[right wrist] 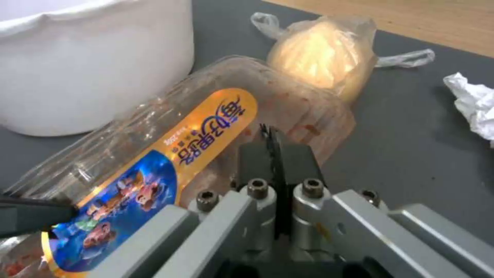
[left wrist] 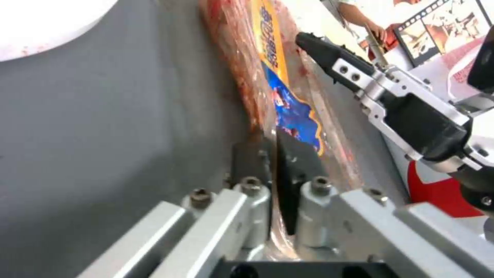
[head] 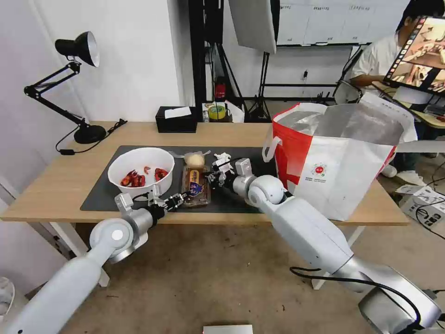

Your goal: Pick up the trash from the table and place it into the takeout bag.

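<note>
My left gripper [head: 180, 199] is at the near end of the clear plastic tray [head: 195, 184], its jaws pressed together on the tray's near edge; in the left wrist view the black fingers [left wrist: 293, 162] meet with the thin plastic rim pinched between them. My right gripper [head: 214, 176] is at the tray's right side; in the right wrist view its fingers [right wrist: 278, 154] are pressed together at the tray's edge, and I cannot tell for certain whether plastic is caught between them. The tray lies flat on the dark grey mat [head: 97, 195], its orange and blue label facing up, with reddish food smears inside. Just to its left stands the white bowl [head: 141, 169], holding red shellfish scraps, close to the tray but apart from it. At the tray's far end lies the clear bag with a pale yellow lump [head: 195, 159], touching or nearly touching the tray. The crumpled white tissue [head: 223, 160] lies on the mat to the right of that bag, just beyond my right gripper. The takeout bag [head: 343, 157] stands upright and open on the right end of the table [head: 55, 185], foil lining showing, well clear of the tray. A black tissue box [head: 176, 119] sits at the table's far edge.
</note>
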Available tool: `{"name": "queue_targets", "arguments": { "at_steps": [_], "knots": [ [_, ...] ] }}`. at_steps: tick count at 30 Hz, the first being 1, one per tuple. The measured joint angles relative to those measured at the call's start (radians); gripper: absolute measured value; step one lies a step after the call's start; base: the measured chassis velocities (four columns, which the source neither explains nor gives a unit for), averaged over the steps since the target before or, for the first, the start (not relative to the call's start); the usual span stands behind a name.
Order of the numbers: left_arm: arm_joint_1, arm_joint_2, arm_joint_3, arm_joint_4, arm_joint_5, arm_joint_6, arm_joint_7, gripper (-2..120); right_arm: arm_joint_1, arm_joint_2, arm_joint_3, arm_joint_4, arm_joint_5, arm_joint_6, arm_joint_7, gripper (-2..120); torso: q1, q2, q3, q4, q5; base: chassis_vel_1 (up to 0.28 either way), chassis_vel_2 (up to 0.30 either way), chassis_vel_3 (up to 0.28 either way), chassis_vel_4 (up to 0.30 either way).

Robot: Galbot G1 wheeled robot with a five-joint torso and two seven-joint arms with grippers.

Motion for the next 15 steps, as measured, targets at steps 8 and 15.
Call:
{"name": "queue_targets", "arguments": {
  "at_steps": [8,15],
  "knots": [
    [0.005,0.0,-0.003,-0.003,0.002,-0.002,0.0,0,-0.003,-0.002,0.007,0.009,0.001,0.0,0.0,0,0.0,0.0,0.0,0.0001,0.0001,0.0,0.0,0.0,0.0],
    [0.006,0.002,-0.004,-0.008,0.002,-0.007,-0.002,0,-0.009,-0.013,0.021,0.035,0.004,0.002,0.0,0,0.0,0.0,0.0,0.0001,0.0002,0.0,0.0,0.0,0.0]
  ]
}}
